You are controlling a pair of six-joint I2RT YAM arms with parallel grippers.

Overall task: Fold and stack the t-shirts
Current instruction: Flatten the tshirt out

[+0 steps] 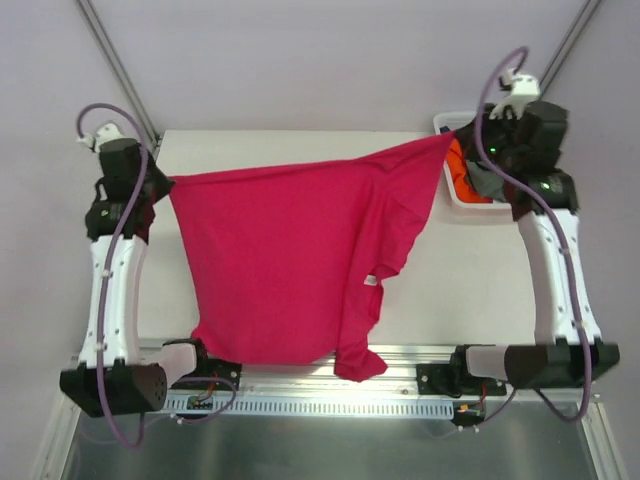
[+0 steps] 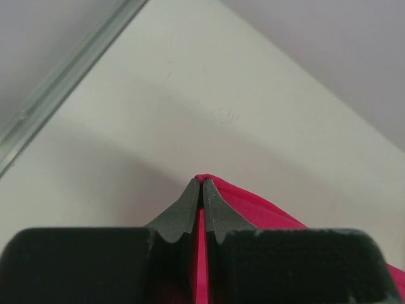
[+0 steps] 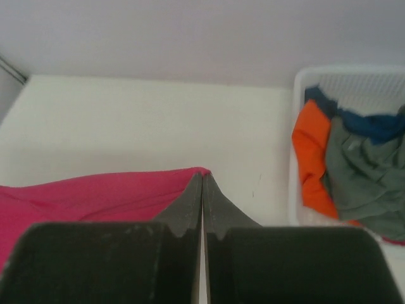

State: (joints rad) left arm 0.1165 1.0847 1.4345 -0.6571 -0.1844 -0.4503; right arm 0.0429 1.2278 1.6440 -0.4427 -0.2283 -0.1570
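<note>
Plain magenta-pink cloth t-shirt (image 1: 280,260), pinched at one upper corner by the left gripper (image 2: 202,185) and at the other by the right gripper (image 3: 202,178), each pressed tight on the cloth, held taut above the pale tabletop (image 1: 480,300), apparently to spread it flat for folding; the heap of orange, grey and dark blue t-shirts (image 3: 354,171) lies in the white plastic basket (image 3: 295,190).

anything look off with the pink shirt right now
Yes. The pink shirt, pinched by the left gripper and right gripper, is not spread evenly: its right side is bunched and twisted, and its lower end hangs past the table's near edge over the rail.
</note>
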